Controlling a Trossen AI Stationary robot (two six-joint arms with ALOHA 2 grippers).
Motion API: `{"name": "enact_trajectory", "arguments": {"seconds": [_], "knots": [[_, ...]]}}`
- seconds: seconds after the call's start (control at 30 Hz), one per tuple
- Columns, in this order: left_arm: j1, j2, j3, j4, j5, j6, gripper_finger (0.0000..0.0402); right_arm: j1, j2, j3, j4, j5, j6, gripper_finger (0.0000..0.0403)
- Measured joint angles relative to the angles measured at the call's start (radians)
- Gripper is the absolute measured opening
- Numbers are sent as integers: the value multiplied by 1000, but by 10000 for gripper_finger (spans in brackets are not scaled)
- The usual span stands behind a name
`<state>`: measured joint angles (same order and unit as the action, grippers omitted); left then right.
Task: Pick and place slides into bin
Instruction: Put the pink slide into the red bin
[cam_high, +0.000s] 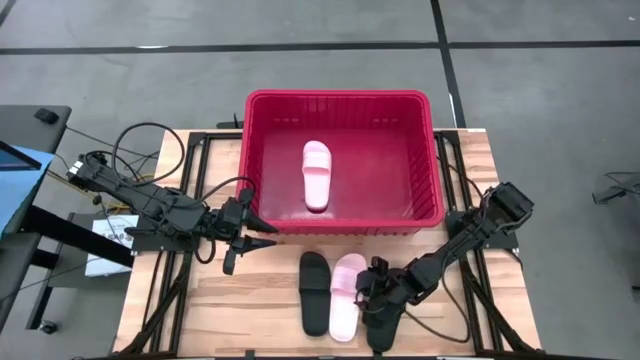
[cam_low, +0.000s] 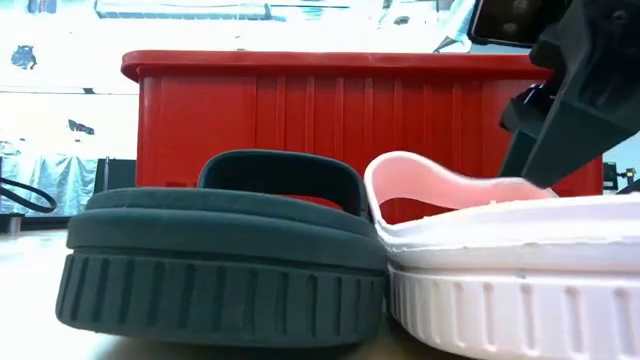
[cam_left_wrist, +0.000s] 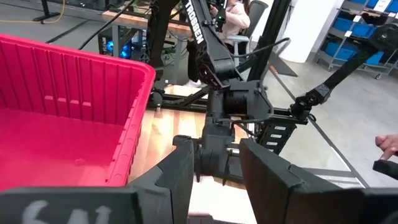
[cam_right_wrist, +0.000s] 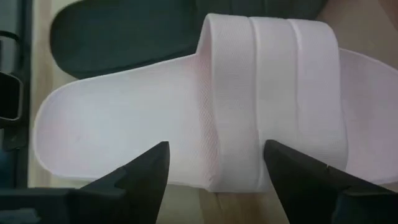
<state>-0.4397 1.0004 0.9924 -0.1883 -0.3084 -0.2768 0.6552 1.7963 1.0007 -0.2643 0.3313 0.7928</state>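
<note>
Wooden tabletop (cam_high: 250, 300) sitting over grey floor, red bin (cam_high: 345, 103) holding one pink slide (cam_high: 317, 173), black slide (cam_high: 315, 291) touching second pink slide (cam_high: 346, 295), right gripper (cam_right_wrist: 214, 171) hovering open at its strap, left gripper (cam_high: 262, 234) waiting open beside bin, person sitting in workshop beyond.

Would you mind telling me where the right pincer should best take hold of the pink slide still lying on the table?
Probably by its wide strap, from above. The strap arches clear of the footbed, and the open right pincer already lines up with it. The black slide lies close alongside, hindering a side approach.
</note>
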Motion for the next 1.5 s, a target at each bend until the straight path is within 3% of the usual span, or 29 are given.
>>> {"name": "enact_trajectory", "arguments": {"seconds": [0.4, 0.77, 0.93, 1.1, 1.5], "knots": [[0, 0, 0, -5, 16, -18, 122, -29, 40, 46, -115, 49, 81, 239], [0, 0, 0, -5, 16, -19, 122, -35, 58, 45, -135, 63, -27, 128], [0, 0, 0, -6, 16, -19, 122, -42, 114, 54, -112, 55, 17, 86], [-7, 0, 0, -11, 16, -25, 122, -41, 117, 54, -111, 44, 91, 15], [-25, 0, 0, -9, 16, -31, 122, -30, 69, 139, -317, 61, 112, 3]]}}
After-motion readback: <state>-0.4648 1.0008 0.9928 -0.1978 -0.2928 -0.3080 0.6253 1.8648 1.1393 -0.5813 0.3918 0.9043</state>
